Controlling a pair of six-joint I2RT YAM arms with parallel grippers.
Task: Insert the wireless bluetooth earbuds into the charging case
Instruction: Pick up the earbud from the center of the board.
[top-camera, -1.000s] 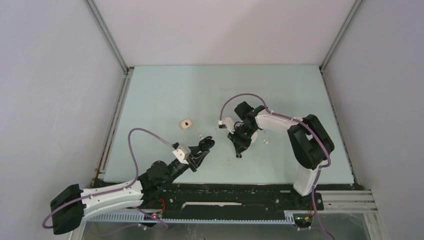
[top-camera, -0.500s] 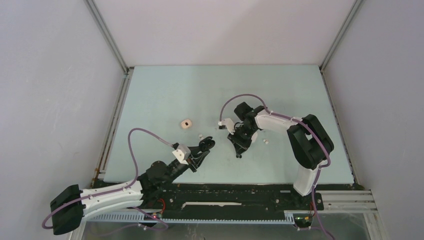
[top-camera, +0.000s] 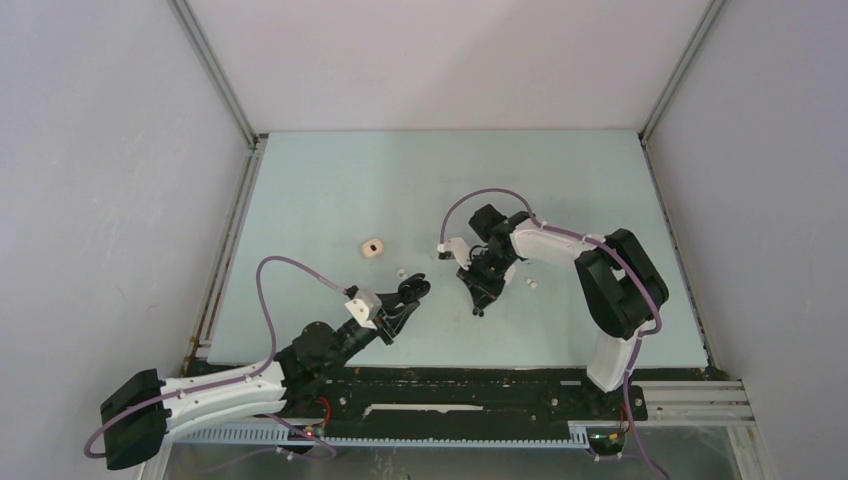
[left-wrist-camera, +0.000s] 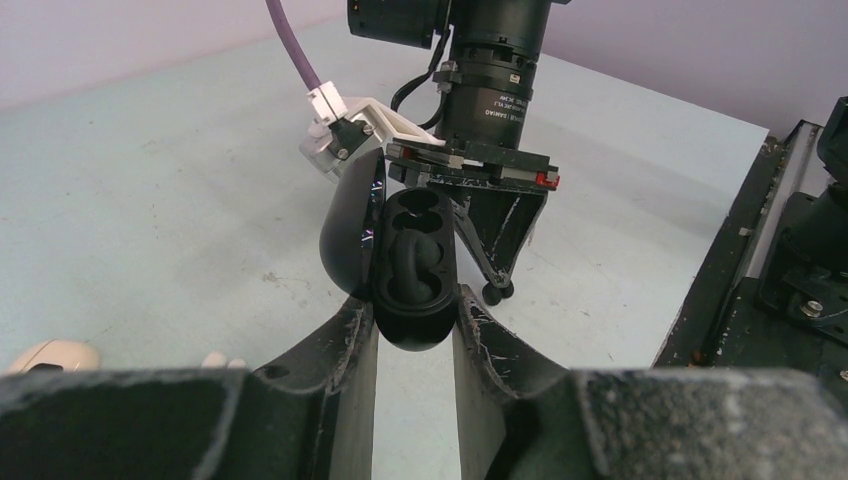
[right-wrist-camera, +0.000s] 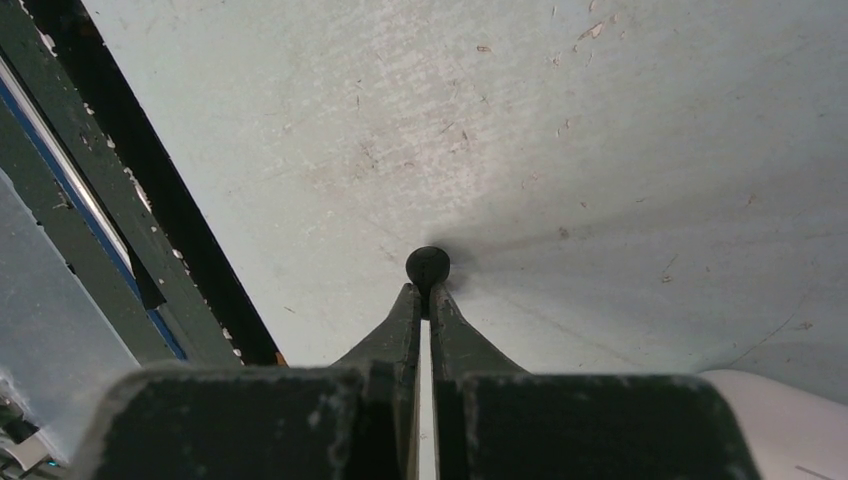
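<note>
The right hand (right-wrist-camera: 428, 292) has its two fingers (right-wrist-camera: 402, 322) pressed together, with only a sliver of gap showing between them. At their very tips they pinch a black earbud (right-wrist-camera: 428, 265), a small dark ball that sticks out past the fingertips. The bud sits low over the tabletop (top-camera: 330, 180); whether it touches the surface I cannot tell. From above, this hand points down and toward the near edge. Its wrist is bent steeply, and the white forearm runs back to the right to a dark elbow that folds down to the base.

The left hand (left-wrist-camera: 412, 305) is partly spread and clamps the black charging case (left-wrist-camera: 412, 270) between its fingers, gripping the lower end of the body on both sides. The case is open and stands roughly upright with its wells facing the wrist camera. Its lid (left-wrist-camera: 348, 235) is swung out to the left in that view. The left arm lies low and stretched, reaching from the near left corner diagonally toward the middle of the tabletop.

The two hands are near each other but apart, the bud to the right of the case's open mouth.

A cream case (top-camera: 372, 247) lies farther back on the left. One white earbud (top-camera: 400, 271) lies between it and the left hand. Another white earbud (top-camera: 532, 284) lies just right of the right wrist.
</note>
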